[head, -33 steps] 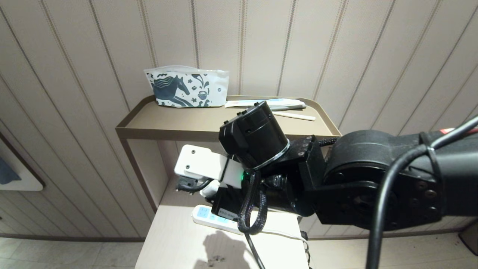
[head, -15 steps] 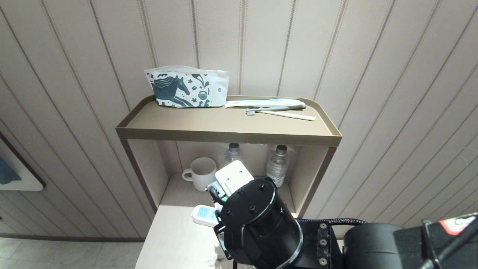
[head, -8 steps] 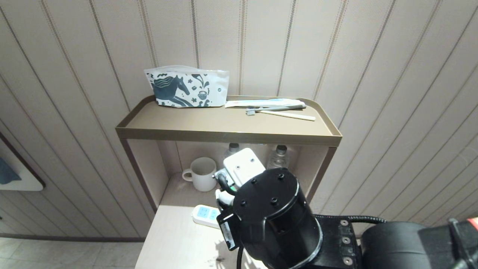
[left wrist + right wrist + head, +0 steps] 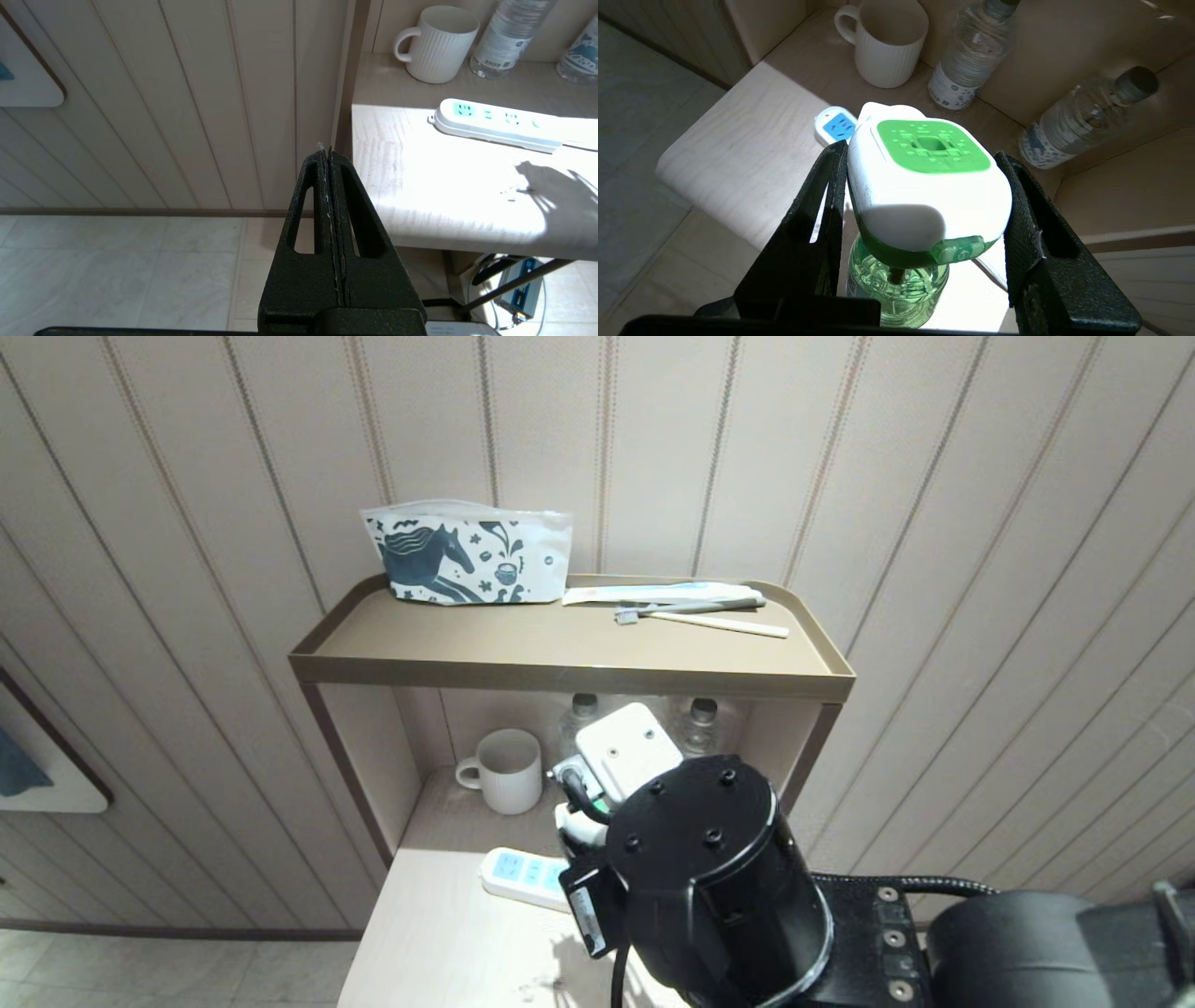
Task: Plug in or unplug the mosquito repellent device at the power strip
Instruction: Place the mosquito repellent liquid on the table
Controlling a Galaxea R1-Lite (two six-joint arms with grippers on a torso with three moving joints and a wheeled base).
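Note:
My right gripper [image 4: 920, 151] is shut on the mosquito repellent device [image 4: 924, 196], one black finger on each side of its white cap. The green square centre faces the camera and the clear green bottle hangs below. The device is held in the air above the pale tabletop, apart from the power strip [image 4: 833, 126]. The strip [image 4: 497, 125] lies flat with nothing in its three light-blue sockets. In the head view the right arm hides most of the device and covers all but the strip's left end [image 4: 519, 875]. My left gripper [image 4: 325, 151] is shut and empty, parked off the table's left edge above the floor.
A white ribbed mug [image 4: 887, 44] and two water bottles [image 4: 966, 60] [image 4: 1083, 121] stand in the niche behind the strip. The upper shelf [image 4: 560, 667] carries a horse-print pouch [image 4: 467, 555] and a toothbrush [image 4: 700, 616]. The strip's white cable [image 4: 581, 145] runs off to the right.
In the head view my right wrist has swung down from high over the strip, then crept right and toward the niche, still shut on the device. More of the strip's left end shows.

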